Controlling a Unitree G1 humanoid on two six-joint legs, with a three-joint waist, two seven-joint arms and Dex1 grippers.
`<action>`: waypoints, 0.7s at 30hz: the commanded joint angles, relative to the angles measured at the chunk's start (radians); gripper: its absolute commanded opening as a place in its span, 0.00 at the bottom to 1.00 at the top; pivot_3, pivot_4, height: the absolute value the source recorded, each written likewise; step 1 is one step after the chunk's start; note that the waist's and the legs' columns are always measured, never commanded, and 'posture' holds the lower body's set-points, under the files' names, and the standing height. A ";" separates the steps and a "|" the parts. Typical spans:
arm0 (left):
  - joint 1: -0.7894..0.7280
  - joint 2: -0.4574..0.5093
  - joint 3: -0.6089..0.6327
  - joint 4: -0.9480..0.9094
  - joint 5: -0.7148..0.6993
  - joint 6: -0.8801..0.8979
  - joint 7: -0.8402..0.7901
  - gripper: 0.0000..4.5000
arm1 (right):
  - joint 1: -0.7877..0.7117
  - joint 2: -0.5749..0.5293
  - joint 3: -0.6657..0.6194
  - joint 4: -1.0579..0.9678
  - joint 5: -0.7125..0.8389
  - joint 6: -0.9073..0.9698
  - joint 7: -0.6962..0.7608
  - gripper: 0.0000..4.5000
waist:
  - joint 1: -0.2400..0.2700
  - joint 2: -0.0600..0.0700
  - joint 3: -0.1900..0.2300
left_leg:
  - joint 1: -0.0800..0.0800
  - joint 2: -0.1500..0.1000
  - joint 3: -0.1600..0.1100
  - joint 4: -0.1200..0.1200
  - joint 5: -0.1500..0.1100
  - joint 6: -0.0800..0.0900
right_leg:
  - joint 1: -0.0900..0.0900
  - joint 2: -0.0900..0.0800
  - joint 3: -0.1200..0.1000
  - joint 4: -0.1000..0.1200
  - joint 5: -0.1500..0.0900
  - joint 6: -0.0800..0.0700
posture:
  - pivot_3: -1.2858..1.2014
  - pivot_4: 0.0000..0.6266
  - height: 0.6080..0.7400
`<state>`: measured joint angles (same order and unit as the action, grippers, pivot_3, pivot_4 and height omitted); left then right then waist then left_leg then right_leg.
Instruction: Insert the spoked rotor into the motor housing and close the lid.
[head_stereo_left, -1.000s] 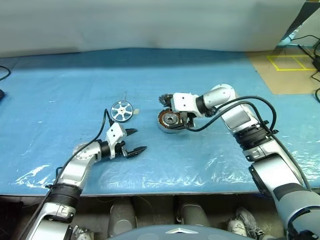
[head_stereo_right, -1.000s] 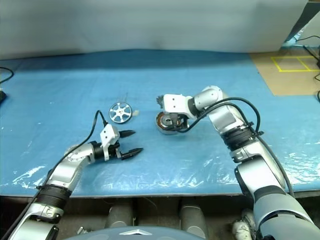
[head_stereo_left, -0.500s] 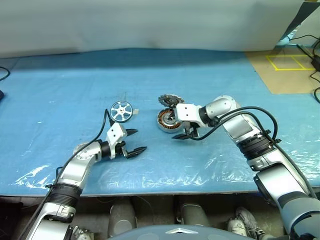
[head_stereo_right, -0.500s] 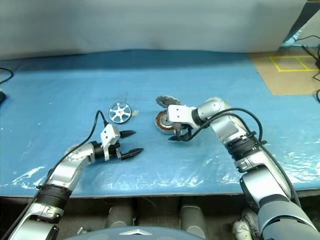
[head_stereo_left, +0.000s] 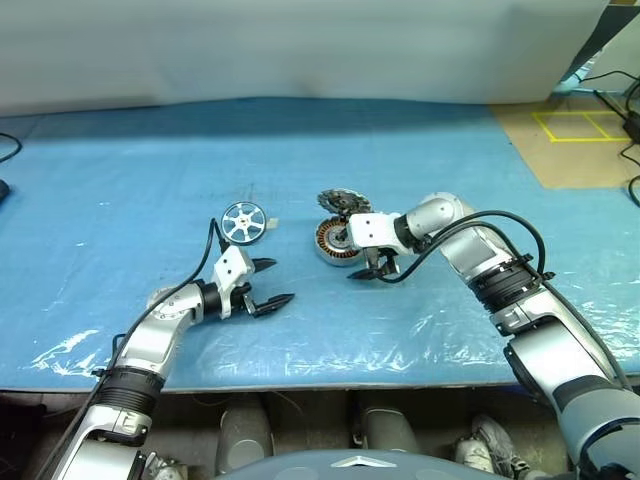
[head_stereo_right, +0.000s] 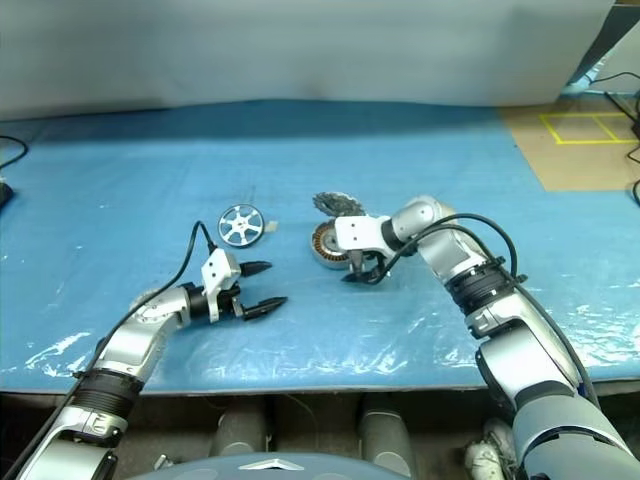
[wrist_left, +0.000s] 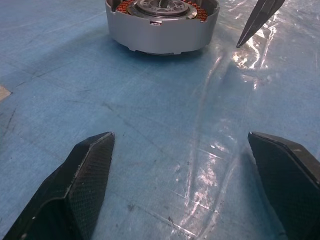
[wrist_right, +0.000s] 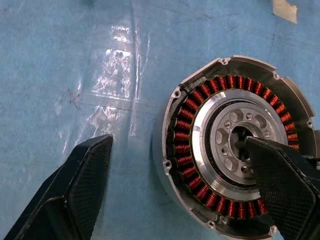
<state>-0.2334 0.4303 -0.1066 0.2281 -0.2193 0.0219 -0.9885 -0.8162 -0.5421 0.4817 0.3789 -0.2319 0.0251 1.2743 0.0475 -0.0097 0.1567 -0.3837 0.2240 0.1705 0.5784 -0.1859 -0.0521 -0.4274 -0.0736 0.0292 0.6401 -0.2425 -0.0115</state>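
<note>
The rotor is not yet inserted: the spoked rotor (head_stereo_left: 242, 221) lies at ten o'clock of the motor housing (head_stereo_left: 337, 241). Both the left gripper (head_stereo_left: 272, 283) and right gripper (head_stereo_left: 373, 270) gape empty; next, one must grasp the wheel.

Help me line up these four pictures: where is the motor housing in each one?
Left eye view: housing at centre, just left of the right pincer.
Right eye view: housing at centre, again beside that pincer.
Left wrist view: housing at the top edge, partly cut off.
Right wrist view: housing seen from above, right of centre.
Shared landmark: its copper winding ring.
</note>
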 joint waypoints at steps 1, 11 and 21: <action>-0.007 -0.002 -0.003 -0.003 0.004 -0.006 0.003 1.00 | -0.025 -0.026 0.045 0.024 -0.042 -0.079 0.051 0.99 | 0.000 0.000 0.000 | 0.000 0.000 0.000 0.000 0.000 0.000 | 0.000 0.000 0.000 0.000 0.000 0.000 | 0.52 0.24 1.00; 0.013 -0.011 -0.002 -0.008 0.007 -0.019 0.019 1.00 | -0.059 -0.015 0.085 0.153 -0.101 -0.188 0.044 0.52 | 0.004 -0.001 -0.001 | 0.001 0.000 0.000 0.000 0.000 0.000 | 0.002 0.000 0.000 -0.001 0.000 0.000 | 0.52 0.24 1.00; 0.009 -0.002 0.003 0.000 0.008 -0.023 0.017 1.00 | -0.027 -0.041 0.067 0.073 -0.104 -0.222 0.043 0.44 | 0.002 -0.003 -0.002 | 0.007 0.000 0.000 0.000 -0.003 0.004 | 0.007 0.000 0.000 -0.002 0.000 0.000 | 0.52 0.24 1.00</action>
<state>-0.2250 0.4196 -0.1103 0.2355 -0.2129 0.0080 -0.9716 -0.8782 -0.5618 0.5273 0.4686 -0.3108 -0.1956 1.2997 0.0492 -0.0128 0.1549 -0.3774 0.2243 0.1707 0.5782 -0.1884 -0.0479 -0.4205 -0.0739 0.0295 0.6377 -0.2429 -0.0117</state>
